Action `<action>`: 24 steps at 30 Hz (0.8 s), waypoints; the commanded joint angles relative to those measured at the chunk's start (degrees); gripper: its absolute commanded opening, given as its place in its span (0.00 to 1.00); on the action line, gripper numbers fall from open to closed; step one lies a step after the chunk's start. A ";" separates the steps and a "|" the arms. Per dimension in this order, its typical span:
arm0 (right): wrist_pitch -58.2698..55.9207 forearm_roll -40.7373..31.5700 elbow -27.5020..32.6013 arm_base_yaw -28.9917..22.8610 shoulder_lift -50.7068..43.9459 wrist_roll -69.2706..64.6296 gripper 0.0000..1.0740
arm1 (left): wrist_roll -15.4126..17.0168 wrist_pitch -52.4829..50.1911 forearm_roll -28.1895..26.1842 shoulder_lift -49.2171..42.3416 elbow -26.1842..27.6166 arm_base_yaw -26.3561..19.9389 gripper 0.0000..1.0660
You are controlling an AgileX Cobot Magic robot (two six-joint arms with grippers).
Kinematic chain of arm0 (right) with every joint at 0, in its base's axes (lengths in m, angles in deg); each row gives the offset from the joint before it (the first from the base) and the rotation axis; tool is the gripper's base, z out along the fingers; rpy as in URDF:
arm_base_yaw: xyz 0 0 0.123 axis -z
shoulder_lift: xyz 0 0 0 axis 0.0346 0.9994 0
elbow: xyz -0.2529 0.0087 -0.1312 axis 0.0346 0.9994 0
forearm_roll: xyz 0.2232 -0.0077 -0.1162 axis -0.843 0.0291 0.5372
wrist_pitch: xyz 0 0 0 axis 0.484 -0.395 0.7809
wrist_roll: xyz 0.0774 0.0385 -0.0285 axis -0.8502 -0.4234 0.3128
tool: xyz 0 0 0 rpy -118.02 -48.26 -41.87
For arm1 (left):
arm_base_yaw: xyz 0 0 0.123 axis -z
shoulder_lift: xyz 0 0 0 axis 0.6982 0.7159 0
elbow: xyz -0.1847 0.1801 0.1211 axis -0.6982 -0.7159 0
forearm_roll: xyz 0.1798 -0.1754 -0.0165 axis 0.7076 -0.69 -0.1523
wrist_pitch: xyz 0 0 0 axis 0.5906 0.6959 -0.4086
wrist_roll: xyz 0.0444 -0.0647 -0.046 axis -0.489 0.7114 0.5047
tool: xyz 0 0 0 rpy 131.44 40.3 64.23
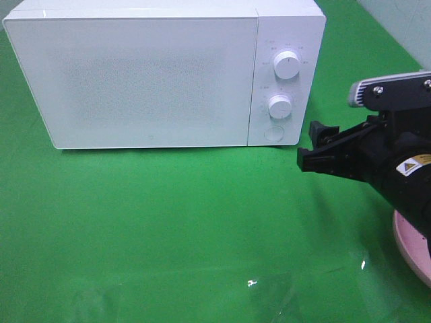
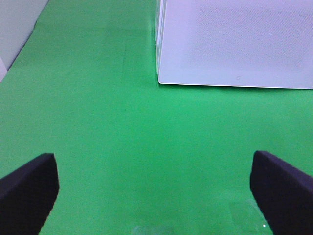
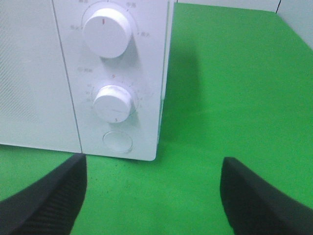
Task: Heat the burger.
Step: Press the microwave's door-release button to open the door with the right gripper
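Our black right gripper [image 1: 308, 145] faces the white box-shaped microwave [image 1: 155, 81], beside its dials, jaws wide and empty.
Our left gripper [image 2: 154, 191] gapes wide over the green cloth [image 1: 168, 222]. The microwave is closed; we cannot see the burger, and our right arm hides most of the round pink plate [image 1: 411, 252].

The burger cannot be seen in any view.

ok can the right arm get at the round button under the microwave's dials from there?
Probably yes. The right gripper hangs open close by the control panel, and only bare green cloth lies between it and the round button. Nothing blocks the way.
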 commanded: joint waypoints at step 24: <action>9.85 -5.10 0.00 -6.36 6.19 -32.43 0.54 | -0.17 -0.23 -0.29 -1.03 -0.11 -0.17 0.94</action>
